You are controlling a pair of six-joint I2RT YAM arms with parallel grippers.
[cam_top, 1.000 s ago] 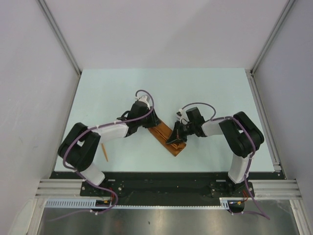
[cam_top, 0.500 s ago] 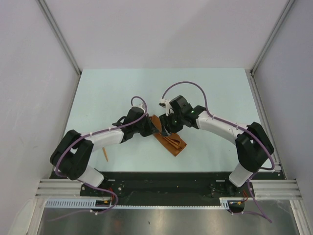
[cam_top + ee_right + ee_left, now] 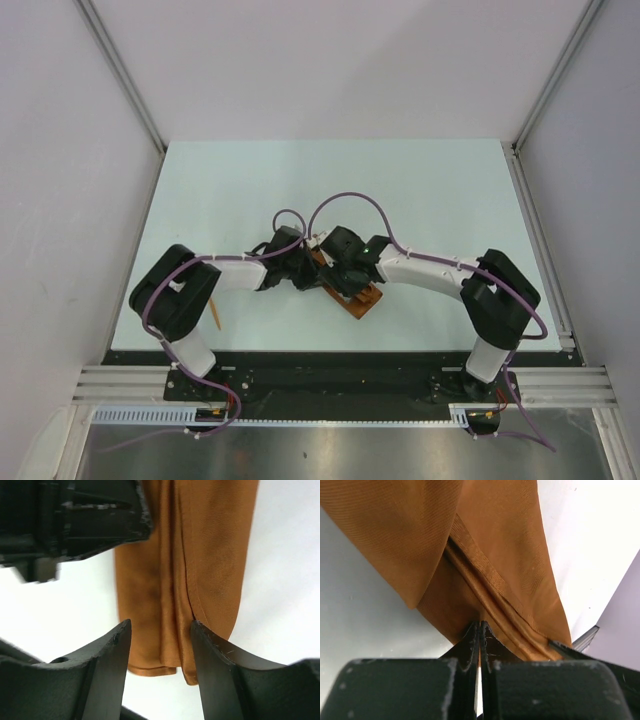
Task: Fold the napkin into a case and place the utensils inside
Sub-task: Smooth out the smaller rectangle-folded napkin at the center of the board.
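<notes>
The left fingers (image 3: 472,645) are pressed together, pinching a hemmed fold of the case (image 3: 505,555). The right fingers (image 3: 112,670) stand apart, astride the cloth's narrow end; contact cannot be told. The case lies at the middle of the bench (image 3: 450,190), running from 11 to 5 o'clock under both arms. A slim orange stick (image 3: 214,312) rests at its 8 o'clock, well apart.

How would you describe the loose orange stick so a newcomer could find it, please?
On the pale table, look along its near edge, beside the left arm's elbow. The stick lies there: slim, bright orange, apart from the broad rust napkin mid-table.
</notes>
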